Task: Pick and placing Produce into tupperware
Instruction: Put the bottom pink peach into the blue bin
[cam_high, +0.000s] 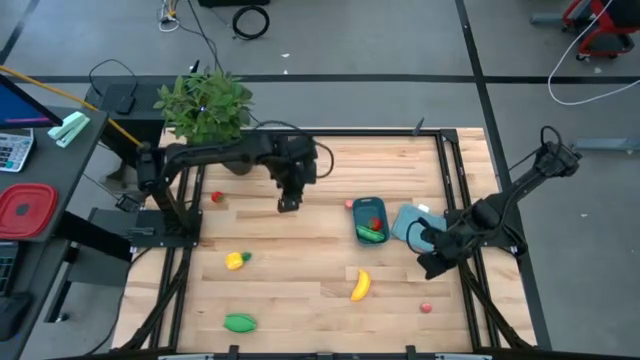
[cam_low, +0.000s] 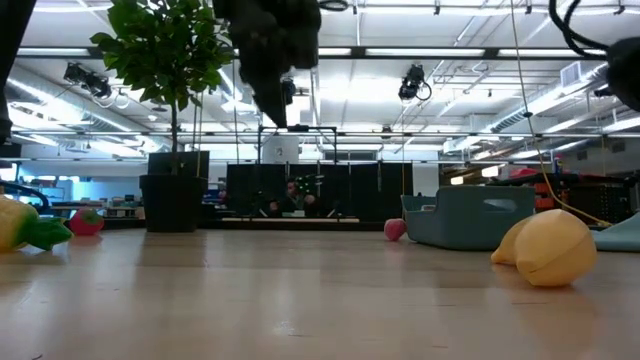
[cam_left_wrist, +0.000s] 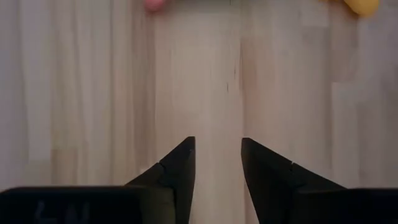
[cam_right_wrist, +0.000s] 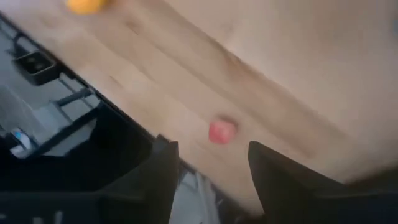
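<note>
The dark-blue tupperware (cam_high: 370, 222) stands right of the table's centre with a red and a green piece inside. The yellow banana (cam_high: 360, 285) lies near of it. A yellow piece with a green stem (cam_high: 236, 260), a green oblong piece (cam_high: 239, 322) and small red pieces (cam_high: 217, 197) (cam_high: 427, 308) rest on the wood. My left gripper (cam_high: 288, 204) hangs open and empty above bare wood, left of the tub; its wrist view shows the open left gripper (cam_left_wrist: 217, 143). My right gripper (cam_high: 428, 265) is open at the right edge, and a red piece (cam_right_wrist: 221, 131) lies beyond it.
A flat light-blue piece (cam_high: 410, 222) lies against the tub's right side. A leafy potted plant (cam_high: 205, 108) stands at the far left corner. A pinkish piece (cam_high: 349, 203) sits just left of the tub. A red square container (cam_high: 25, 210) rests on the side desk.
</note>
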